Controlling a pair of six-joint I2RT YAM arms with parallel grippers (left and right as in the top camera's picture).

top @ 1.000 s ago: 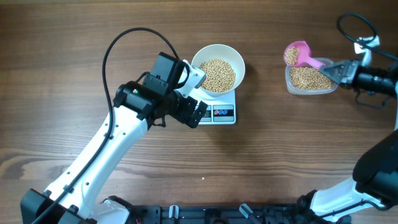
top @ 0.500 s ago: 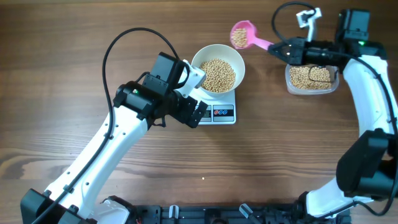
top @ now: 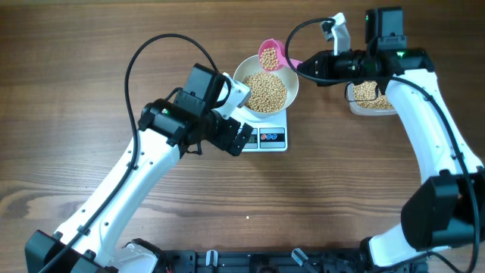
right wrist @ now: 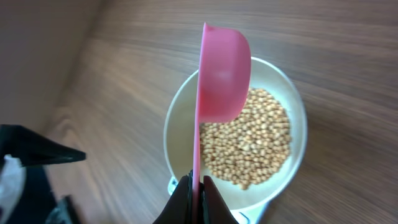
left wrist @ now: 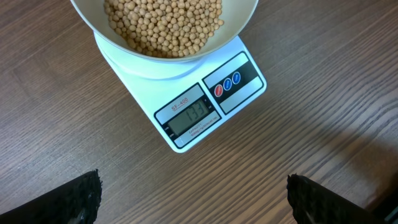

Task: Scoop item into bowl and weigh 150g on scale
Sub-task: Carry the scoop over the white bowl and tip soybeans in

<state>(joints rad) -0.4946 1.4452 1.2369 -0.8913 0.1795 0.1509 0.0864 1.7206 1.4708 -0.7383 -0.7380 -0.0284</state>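
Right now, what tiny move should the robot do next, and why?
Probably tip the pink scoop gently so a few beans fall into the bowl. The right gripper holds it over the rim, and the scale seems to read 133, under 150.

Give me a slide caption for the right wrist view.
Right hand holds the pink scoop edge-on over the white bowl of beans.

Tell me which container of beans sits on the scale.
The white bowl; the clear tub rests on the table, the pink scoop is held aloft.
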